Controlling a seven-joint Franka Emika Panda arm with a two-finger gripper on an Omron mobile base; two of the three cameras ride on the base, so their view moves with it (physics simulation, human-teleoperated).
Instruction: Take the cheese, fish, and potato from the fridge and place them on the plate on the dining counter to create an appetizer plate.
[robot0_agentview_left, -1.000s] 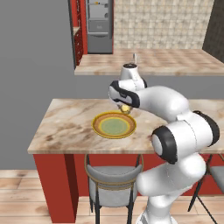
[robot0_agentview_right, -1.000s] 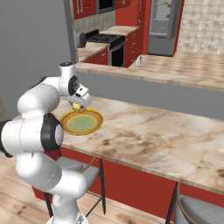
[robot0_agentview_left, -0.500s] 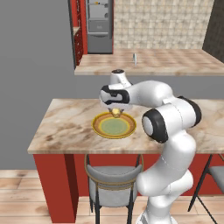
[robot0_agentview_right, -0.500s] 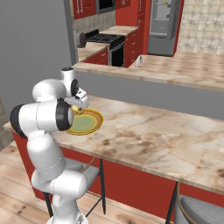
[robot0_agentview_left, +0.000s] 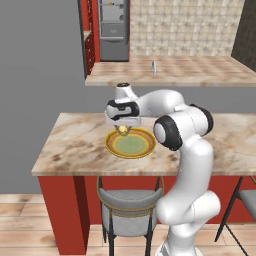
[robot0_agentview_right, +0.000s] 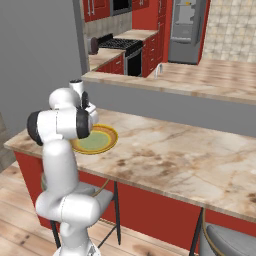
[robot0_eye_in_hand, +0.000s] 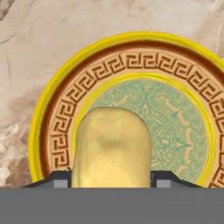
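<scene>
Over the plate (robot0_agentview_left: 131, 144) on the dining surface (robot0_agentview_left: 75, 145) I see the hand (robot0_agentview_left: 123, 129) pointing down, clamped on the potato (robot0_eye_in_hand: 112, 146). From the hand view, the pale yellow-tan lump sits between the two dark finger tips (robot0_eye_in_hand: 60, 178), one tip on each side of it, and it covers part of the plate's pale green centre and patterned brown band. From the left base view, the potato hangs just above the plate's far rim; I cannot tell whether it touches the plate. From the right base view, the plate (robot0_agentview_right: 95, 141) lies near the left end of the surface (robot0_agentview_right: 165, 160), partly behind the arm's white links. I see no other food on the plate. A grey-seated stool (robot0_agentview_left: 129, 205) stands tucked under the surface directly below the plate. Beyond the farther marbled counter, the grey fridge (robot0_agentview_left: 114, 29) stands between red panels; I cannot make out what is in it from here.
</scene>
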